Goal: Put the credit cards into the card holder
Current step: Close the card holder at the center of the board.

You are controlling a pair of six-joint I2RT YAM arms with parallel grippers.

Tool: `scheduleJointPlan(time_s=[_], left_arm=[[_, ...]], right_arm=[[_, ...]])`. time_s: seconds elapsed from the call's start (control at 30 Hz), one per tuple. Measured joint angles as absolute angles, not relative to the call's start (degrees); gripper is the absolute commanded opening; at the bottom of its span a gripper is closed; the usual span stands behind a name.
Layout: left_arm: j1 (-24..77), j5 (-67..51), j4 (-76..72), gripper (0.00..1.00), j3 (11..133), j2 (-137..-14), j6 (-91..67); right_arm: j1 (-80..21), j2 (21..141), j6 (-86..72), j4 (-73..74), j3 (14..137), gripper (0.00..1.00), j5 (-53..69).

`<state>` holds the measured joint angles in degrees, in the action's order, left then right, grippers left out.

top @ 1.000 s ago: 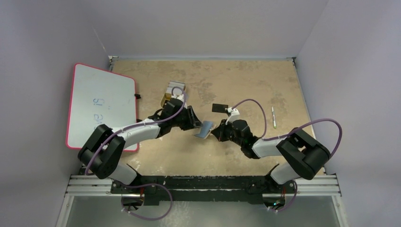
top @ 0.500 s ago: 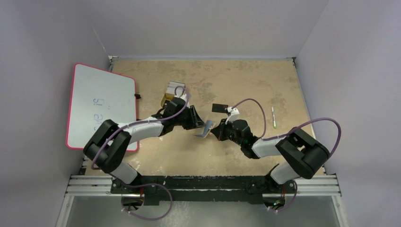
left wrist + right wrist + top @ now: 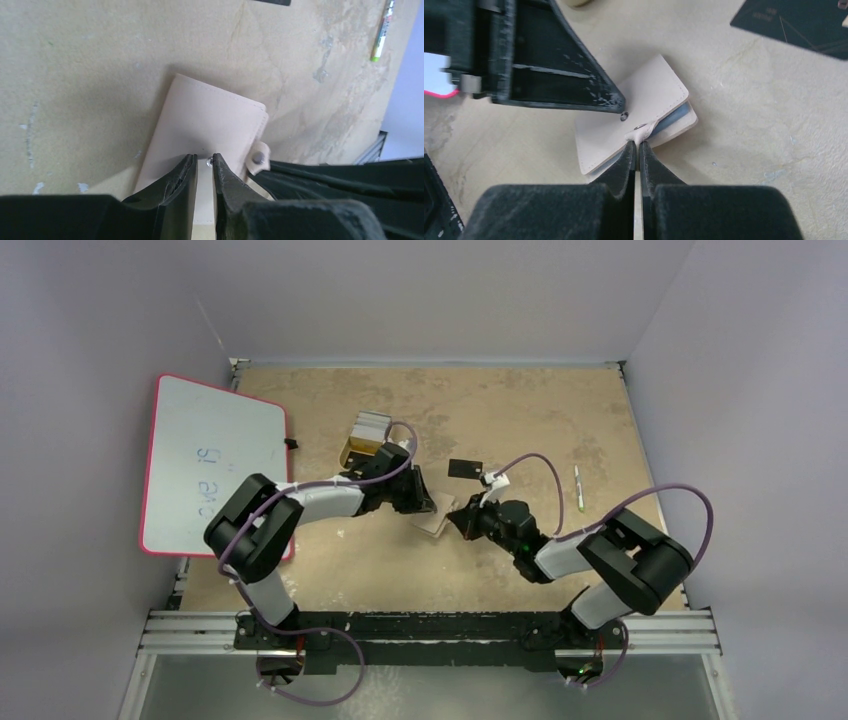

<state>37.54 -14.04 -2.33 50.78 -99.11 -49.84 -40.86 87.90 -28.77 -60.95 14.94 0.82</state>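
Now the card holder (image 3: 644, 95) lies folded on the table (image 3: 520, 410), between both arms. The right gripper (image 3: 638, 146) is pinching its little snap tab (image 3: 642, 130). The left gripper (image 3: 204, 162) rests its tips on top of the holder. They are almost together, and I cannot tell if they pinch anything. The tab is tiny, so it could slip out. A pull could also drag the holder along. A black card (image 3: 465, 468) at 1 o'clock from it is not inside yet.
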Motion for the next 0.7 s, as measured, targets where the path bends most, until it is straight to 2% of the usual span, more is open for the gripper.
scheduleJointPlan(time_s=[0.3,0.57,0.7], left_arm=[[37.63,-6.22,2.04,0.17,52.10,-100.88,-47.07],[37.63,-5.72,1.19,0.20,50.63,-99.63,-48.03],[37.95,-5.96,1.32,0.20,50.09,-99.09,-48.93]], right_arm=[[-40.93,82.83,-23.97,-64.31,13.87,0.09,1.30],[-40.93,85.47,-23.40,-58.61,18.63,0.26,2.07],[-40.93,84.73,-25.69,-51.55,20.75,0.24,1.80]])
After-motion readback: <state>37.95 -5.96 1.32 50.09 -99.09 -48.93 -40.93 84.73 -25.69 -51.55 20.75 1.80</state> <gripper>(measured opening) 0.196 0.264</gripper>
